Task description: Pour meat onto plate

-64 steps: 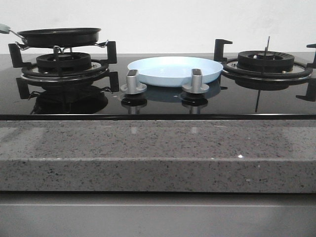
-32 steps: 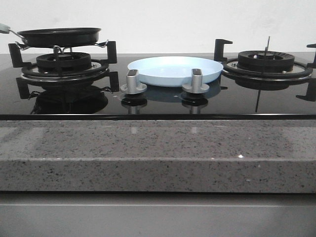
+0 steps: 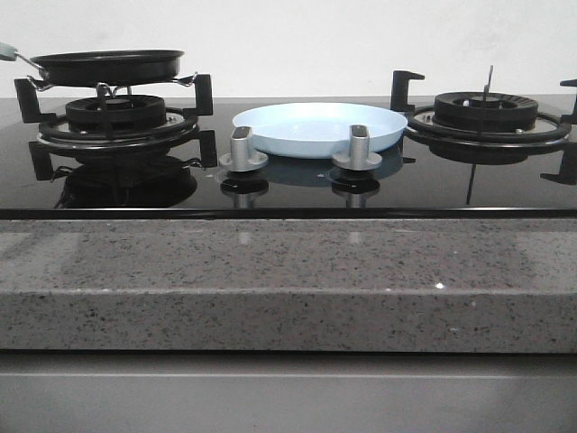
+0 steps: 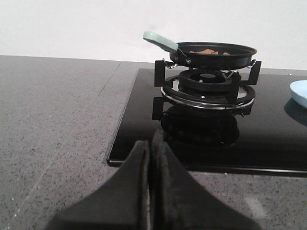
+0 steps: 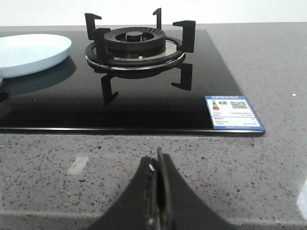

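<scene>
The pale blue plate (image 3: 320, 126) sits on the black glass hob between the two burners; its edge shows in the left wrist view (image 4: 300, 92) and it also shows in the right wrist view (image 5: 31, 53). The meat (image 4: 207, 51), orange-brown pieces, lies in a black frying pan (image 4: 216, 52) with a pale green handle (image 4: 160, 41) on the left burner; the pan also shows in the front view (image 3: 108, 66), where the meat is hidden. My left gripper (image 4: 151, 143) is shut and empty over the grey counter, short of the hob. My right gripper (image 5: 157, 165) is shut and empty over the counter.
The right burner (image 5: 135, 45) stands bare with raised black supports. Two silver knobs (image 3: 243, 149) (image 3: 358, 149) stand in front of the plate. A label (image 5: 232, 112) is stuck at the hob's near right corner. The speckled grey counter (image 3: 288, 280) runs along the front.
</scene>
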### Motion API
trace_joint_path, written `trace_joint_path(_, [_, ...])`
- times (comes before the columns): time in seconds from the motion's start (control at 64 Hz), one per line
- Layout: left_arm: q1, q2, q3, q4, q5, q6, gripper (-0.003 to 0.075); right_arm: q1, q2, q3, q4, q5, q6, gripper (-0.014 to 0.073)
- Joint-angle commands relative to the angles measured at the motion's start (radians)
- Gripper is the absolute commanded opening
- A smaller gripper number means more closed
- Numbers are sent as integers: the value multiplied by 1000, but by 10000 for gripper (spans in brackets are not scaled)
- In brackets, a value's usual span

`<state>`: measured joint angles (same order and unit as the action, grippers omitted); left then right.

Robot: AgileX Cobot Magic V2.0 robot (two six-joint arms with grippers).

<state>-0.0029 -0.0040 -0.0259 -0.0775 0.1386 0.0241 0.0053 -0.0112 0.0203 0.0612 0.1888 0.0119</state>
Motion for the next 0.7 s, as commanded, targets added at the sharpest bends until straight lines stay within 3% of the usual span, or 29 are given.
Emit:
trace_joint_path(0.0, [-7,-4,-93,-11,-38,-3,-20,-6,-16,-72,4,-43,-3,-59])
trace_joint_path(0.203, [-7,170,-276,-13,63,-11,-20,-6,56,-273,4,60,-3,-59])
trace_joint_path(0.391, [-7,412,-425,-13,53,-11,-20,-6,255,-449,0,118,-3,-59])
trace_joint_path(0.688, [-7,502,-483,-13,20,-11,-20,-6,398,-520,-3,93,-3,-55])
